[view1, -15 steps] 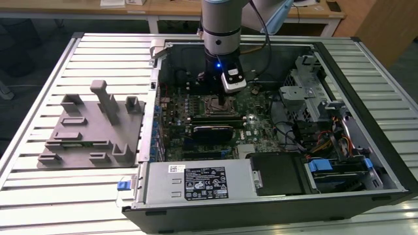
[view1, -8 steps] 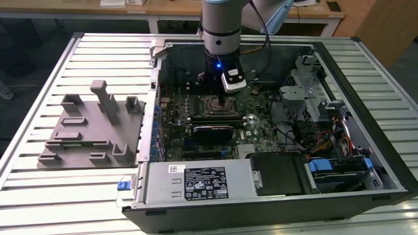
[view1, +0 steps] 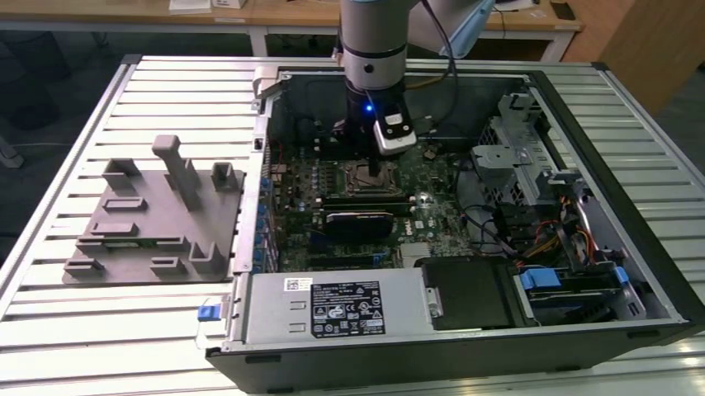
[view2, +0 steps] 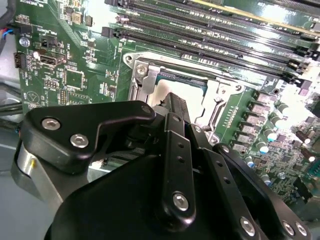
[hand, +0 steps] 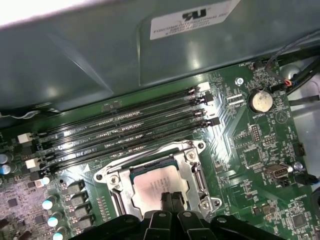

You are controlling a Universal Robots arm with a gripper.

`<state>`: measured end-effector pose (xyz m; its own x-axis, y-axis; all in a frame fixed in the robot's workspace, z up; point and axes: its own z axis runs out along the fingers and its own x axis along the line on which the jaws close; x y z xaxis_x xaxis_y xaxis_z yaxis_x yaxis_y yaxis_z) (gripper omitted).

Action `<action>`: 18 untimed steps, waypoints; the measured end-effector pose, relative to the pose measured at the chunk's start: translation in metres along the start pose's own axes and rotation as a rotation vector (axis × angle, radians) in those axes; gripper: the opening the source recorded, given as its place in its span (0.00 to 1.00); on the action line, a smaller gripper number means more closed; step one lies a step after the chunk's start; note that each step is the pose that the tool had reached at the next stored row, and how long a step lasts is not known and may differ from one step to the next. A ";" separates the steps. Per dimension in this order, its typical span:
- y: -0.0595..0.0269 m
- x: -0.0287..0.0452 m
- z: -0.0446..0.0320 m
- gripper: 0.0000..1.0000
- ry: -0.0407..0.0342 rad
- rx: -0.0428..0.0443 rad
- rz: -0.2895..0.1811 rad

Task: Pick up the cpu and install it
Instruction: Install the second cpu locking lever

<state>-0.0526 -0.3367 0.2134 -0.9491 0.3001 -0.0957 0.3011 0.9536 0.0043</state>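
Gripper fingertips together above cpu seated in socket.

one cpu, four memory slots, one coin battery

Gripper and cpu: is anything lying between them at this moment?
Nothing that I can see. In the first wrist view the gripper sits directly over the cpu seated in the socket frame, with no object between them.
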 end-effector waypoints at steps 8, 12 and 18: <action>0.0001 -0.0013 -0.0139 0.11 0.0000 0.0002 0.000; 0.0001 -0.0018 -0.0193 0.11 -0.0001 0.0005 0.000; 0.0001 -0.0019 -0.0195 0.11 0.0000 0.0004 0.000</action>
<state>-0.0526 -0.3366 0.2330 -0.9491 0.3002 -0.0957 0.3012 0.9536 0.0040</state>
